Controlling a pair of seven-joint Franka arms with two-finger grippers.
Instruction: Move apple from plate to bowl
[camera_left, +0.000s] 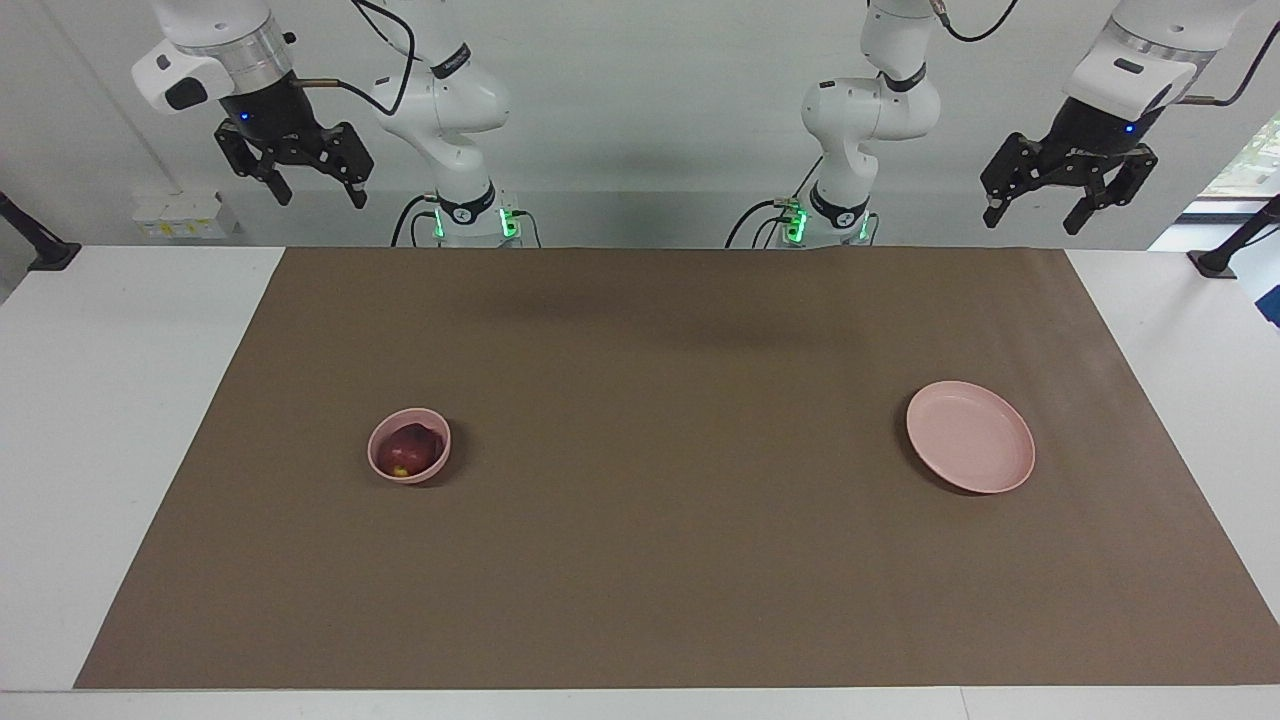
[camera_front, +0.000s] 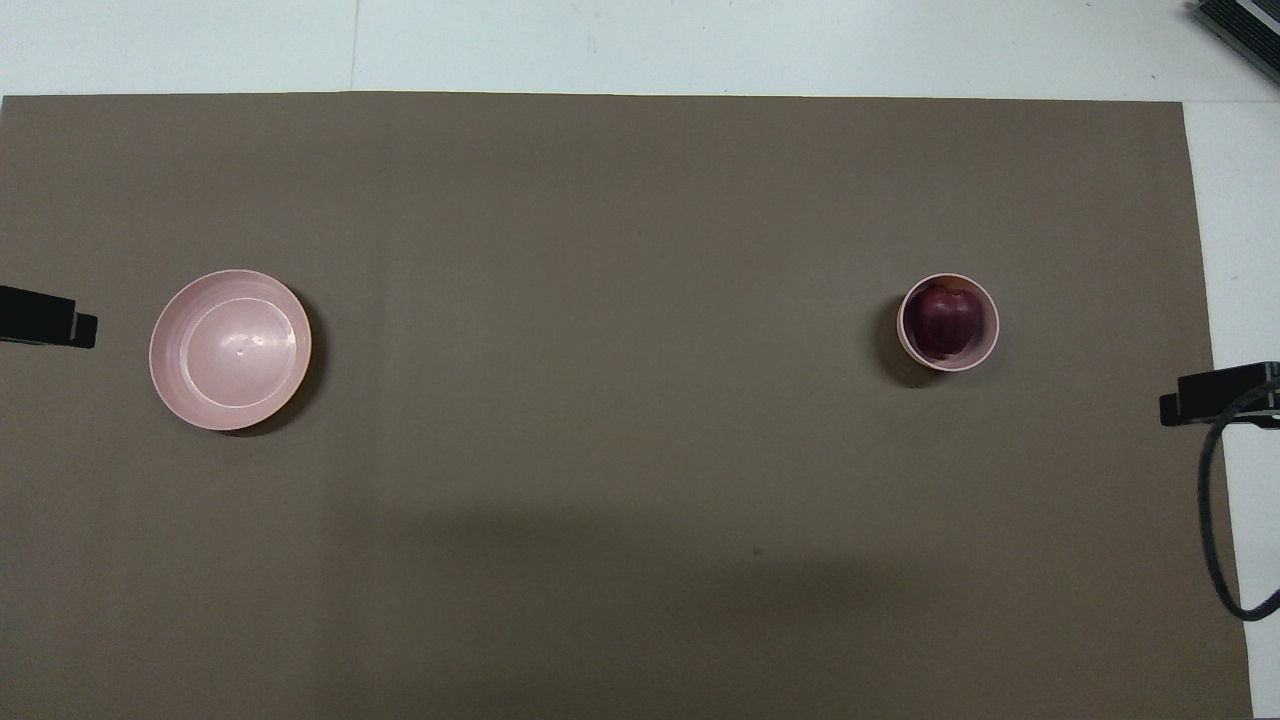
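Observation:
The dark red apple (camera_left: 408, 448) lies inside the small deep pink bowl (camera_left: 373, 450), toward the right arm's end of the table. It shows the same way in the overhead view, apple (camera_front: 944, 319) in bowl (camera_front: 990, 322). The wide flat pink plate (camera_left: 970, 436) is bare, toward the left arm's end; it also shows in the overhead view (camera_front: 230, 350). My right gripper (camera_left: 320, 198) hangs open and empty, high over the right arm's end of the mat, about midway between front and back. My left gripper (camera_left: 1032, 220) hangs open and empty, high over the left arm's end of the mat, also about midway.
A brown mat (camera_left: 640, 560) covers most of the white table (camera_left: 120, 400); bowl and plate stand on it, far apart. Dark gripper parts show at the overhead view's side edges (camera_front: 45, 318) (camera_front: 1215, 395). A black cable loop (camera_front: 1215, 530) hangs at the right arm's end.

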